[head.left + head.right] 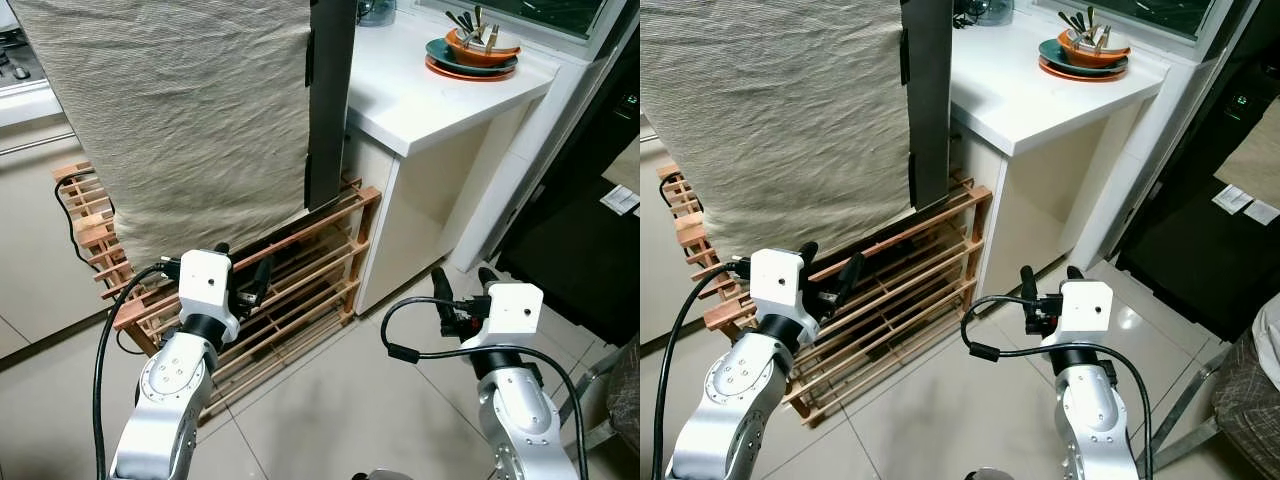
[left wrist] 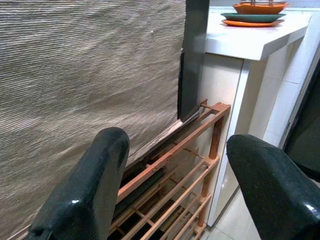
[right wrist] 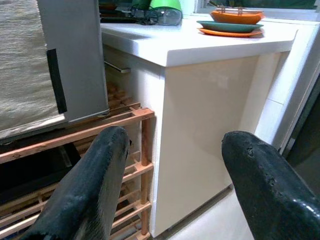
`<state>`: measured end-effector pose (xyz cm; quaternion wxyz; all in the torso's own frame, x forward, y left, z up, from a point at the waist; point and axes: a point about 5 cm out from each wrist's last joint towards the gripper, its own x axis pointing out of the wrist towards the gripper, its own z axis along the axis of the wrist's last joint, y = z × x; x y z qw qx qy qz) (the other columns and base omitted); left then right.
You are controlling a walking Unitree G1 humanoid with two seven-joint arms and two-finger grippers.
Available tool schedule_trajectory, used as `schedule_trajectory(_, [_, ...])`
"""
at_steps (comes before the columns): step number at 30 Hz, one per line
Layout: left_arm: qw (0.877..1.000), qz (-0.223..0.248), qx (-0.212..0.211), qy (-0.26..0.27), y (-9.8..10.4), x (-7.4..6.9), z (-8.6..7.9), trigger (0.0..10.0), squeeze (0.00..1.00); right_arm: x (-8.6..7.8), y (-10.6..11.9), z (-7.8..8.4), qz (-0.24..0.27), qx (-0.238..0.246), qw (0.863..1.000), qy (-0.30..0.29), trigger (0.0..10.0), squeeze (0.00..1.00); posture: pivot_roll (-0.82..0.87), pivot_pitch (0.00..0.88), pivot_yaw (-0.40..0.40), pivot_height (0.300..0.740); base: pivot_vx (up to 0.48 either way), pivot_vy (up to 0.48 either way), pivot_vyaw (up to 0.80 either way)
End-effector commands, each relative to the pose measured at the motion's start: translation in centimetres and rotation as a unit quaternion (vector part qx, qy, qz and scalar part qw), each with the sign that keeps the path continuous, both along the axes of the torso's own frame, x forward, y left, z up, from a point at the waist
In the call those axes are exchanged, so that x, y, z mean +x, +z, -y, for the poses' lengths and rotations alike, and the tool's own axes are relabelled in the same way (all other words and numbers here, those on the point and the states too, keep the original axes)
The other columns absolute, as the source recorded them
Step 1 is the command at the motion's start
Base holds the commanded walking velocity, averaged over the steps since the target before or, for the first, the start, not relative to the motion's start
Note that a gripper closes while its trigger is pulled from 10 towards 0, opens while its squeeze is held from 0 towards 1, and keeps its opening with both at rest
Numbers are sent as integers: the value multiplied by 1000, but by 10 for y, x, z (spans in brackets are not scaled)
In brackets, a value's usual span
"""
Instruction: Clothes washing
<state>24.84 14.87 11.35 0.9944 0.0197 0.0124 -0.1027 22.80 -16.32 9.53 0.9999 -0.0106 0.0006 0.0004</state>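
- Left gripper, lower left of the head view: arm raised, fingers spread apart.
- Right gripper, lower right: fingers parted, pointing forward.

Pale tiled floor, wooden slatted rack, white counter, stacked dishes near window

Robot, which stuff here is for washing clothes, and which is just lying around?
For the job:
beige cloth
left gripper, open
right gripper, open

Just lying around:
wooden rack
white counter
stacked plates
orange bowl
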Motion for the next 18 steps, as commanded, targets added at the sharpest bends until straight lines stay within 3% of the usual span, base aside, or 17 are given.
schedule_trajectory(1, [1000, -1, 0, 3, 1, -3, 1, 10000, 0, -1, 2, -1, 0, -7, 1000, -4, 10000, 0, -38, 0, -18, 740, 0, 0, 0])
schedule_trajectory(18, [1000, -7, -2, 5, 0, -3, 1, 10000, 0, -3, 4, 3, 0, -11, 1000, 5, 10000, 0, -52, 0, -12, 740, 0, 0, 0])
